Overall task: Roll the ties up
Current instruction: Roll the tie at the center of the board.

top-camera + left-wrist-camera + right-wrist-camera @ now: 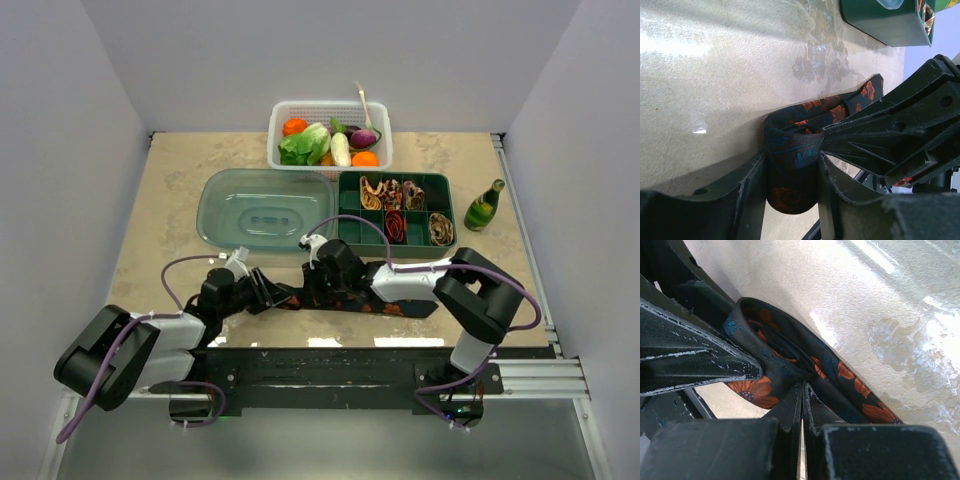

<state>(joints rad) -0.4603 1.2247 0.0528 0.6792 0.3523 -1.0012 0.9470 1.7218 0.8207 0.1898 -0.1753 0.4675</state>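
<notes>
A black tie with orange-red flowers (398, 304) lies along the near side of the table, its left end wound into a small roll (790, 165). My left gripper (792, 167) has a finger pressed against each side of that roll, closing on it. My right gripper (802, 386) is shut, its tips pushed against the roll's side in a fold of the tie (850, 385). In the top view the left gripper (275, 297) and right gripper (312, 286) meet over the roll. Several rolled ties (398, 222), red and tan, sit in a green box.
The green compartment box (438, 196) stands at the back right, with a clear plastic lid (265, 205) to its left. Behind them is a white basket (330, 108) of vegetables. A green bottle (484, 206) stands at the right. A black rail (330, 365) runs along the near edge.
</notes>
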